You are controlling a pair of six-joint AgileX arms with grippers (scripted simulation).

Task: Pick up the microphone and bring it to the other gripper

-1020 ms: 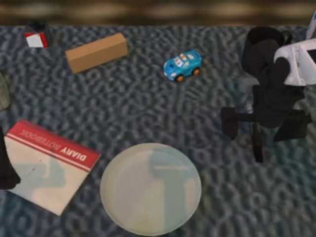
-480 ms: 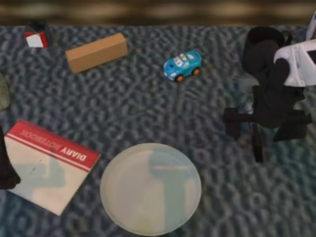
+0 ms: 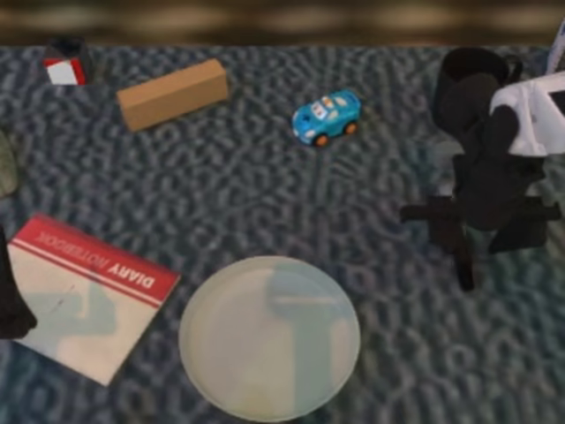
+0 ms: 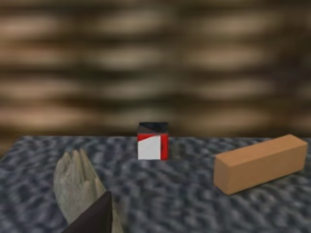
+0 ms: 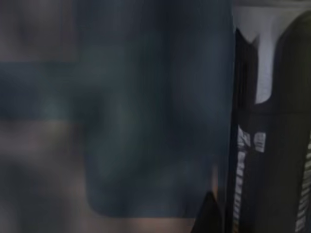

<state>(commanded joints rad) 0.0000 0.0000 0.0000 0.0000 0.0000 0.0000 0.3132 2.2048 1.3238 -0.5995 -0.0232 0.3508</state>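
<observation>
The microphone (image 3: 462, 261) lies on the blue cloth at the right: a slim black stick, its head hidden under my right arm. My right gripper (image 3: 481, 231) hangs directly over it, the black fingers open and straddling the handle, with one finger close beside the stick. Its white housing (image 3: 534, 115) sits behind. My left gripper (image 3: 11, 305) is parked at the far left edge beside the notebook, open and empty; one dark fingertip (image 4: 99, 216) shows in the left wrist view. The right wrist view is dark.
A black mug (image 3: 466, 75) stands just behind the right arm. Also on the cloth are a blue toy car (image 3: 326, 116), a wooden block (image 3: 173, 93), a red-and-white cube (image 3: 65, 69), a notebook (image 3: 84, 296), a pale plate (image 3: 269, 337) and a grey object (image 3: 4, 163).
The right gripper's fingers have drawn closer together around the microphone handle, the outer left finger sliding rightward. The microphone has shifted slightly to the right; the left arm has not moved.
</observation>
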